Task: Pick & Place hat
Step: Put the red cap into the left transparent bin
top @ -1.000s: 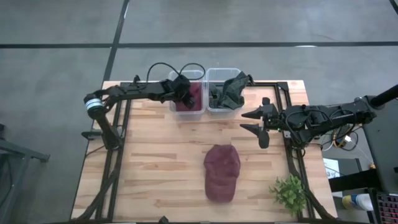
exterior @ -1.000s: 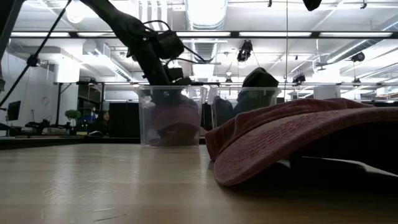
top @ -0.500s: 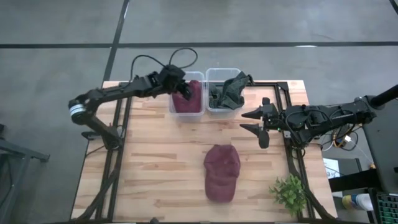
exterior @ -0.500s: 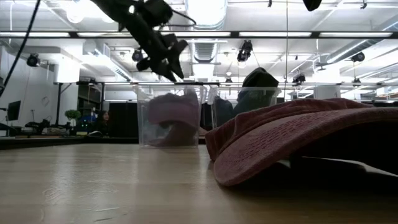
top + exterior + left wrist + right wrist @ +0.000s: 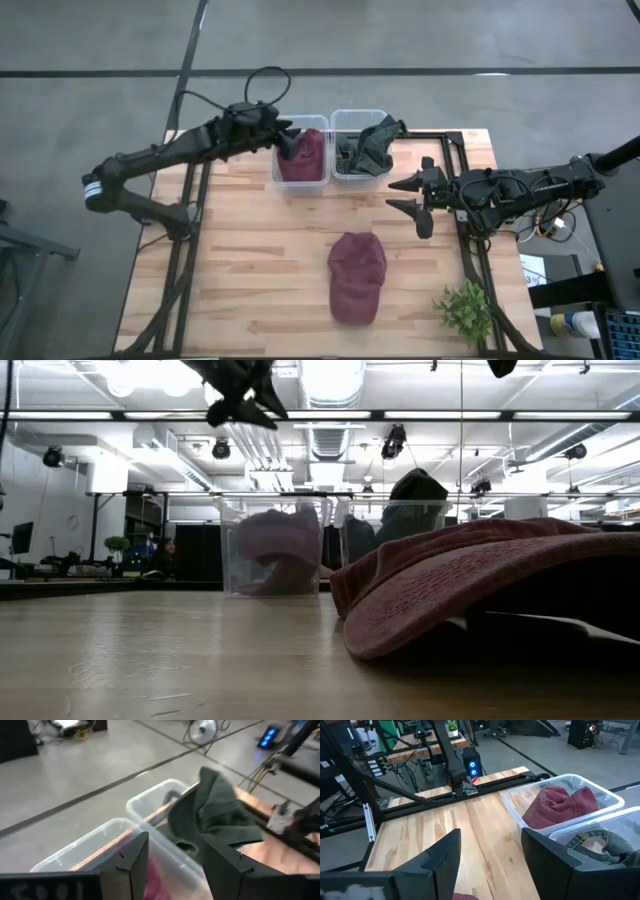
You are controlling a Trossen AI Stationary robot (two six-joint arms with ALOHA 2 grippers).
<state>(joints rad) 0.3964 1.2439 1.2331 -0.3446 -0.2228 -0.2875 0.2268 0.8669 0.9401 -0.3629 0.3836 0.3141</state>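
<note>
My grippers over the table (image 5: 250, 250), one maroon hat loose between them.

Left bin (image 5: 300, 155), just beside my empty, parted left gripper (image 5: 283, 136), holds a maroon hat (image 5: 306, 155); another maroon hat (image 5: 357, 277) lies on wood near my right gripper (image 5: 405, 195), fingers wide, holding nothing.

Maroon hat (image 5: 356, 278), dark green hat (image 5: 368, 146), clear bins (image 5: 352, 118).

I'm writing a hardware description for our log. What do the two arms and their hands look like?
Both arms are dark, slender and jointed. The left arm has a pale band at one joint and a black cable looping above its left hand. The right arm carries bundled wiring, and its right hand ends in two black, blocky fingers.
</note>
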